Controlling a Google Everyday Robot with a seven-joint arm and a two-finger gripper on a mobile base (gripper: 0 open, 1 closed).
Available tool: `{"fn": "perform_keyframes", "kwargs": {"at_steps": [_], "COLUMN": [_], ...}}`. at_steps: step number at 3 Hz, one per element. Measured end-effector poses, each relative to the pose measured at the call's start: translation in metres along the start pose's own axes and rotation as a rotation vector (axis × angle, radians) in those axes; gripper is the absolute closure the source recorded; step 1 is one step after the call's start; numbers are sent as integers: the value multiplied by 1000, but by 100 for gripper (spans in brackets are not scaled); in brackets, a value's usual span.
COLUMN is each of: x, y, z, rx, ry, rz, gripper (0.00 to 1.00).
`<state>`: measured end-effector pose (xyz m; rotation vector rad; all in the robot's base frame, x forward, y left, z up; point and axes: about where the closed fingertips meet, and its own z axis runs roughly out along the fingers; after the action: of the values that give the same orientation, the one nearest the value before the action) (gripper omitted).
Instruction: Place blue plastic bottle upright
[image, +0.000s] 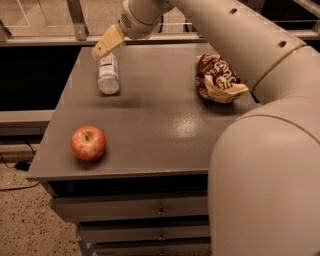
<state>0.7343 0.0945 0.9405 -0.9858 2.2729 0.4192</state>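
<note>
Item: gripper (99, 51), tan, at the end of a pale arm (235, 35) that reaches in from the right and fills the near right corner of the view. It hangs over the far left part of the grey tabletop (160, 125). It is seen side-on as one tapered block, so whether it is open or closed cannot be told; nothing shows in its hold. Item: blue plastic bottle (108, 75), lying on its side on the tabletop directly below and just nearer than the gripper's tip, long axis running away from the camera. The gripper's tip overlaps its far end in the view; whether the two touch cannot be told. Item: red apple (88, 143), upright on the tabletop, well apart from the gripper, nearer the camera and slightly left of the tip, close to the front left edge. Item: crumpled brown-and-white snack bag (218, 77), on the tabletop well to the right of the gripper, by the right edge. Item: drawer fronts (150, 212) below the tabletop.
</note>
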Motion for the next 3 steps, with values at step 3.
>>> {"fn": "perform_keyframes", "kwargs": {"at_steps": [3], "x": [-23], "y": [0], "z": [82], "rx": [138], "ry": [88], "rz": [227], "gripper": [0]}}
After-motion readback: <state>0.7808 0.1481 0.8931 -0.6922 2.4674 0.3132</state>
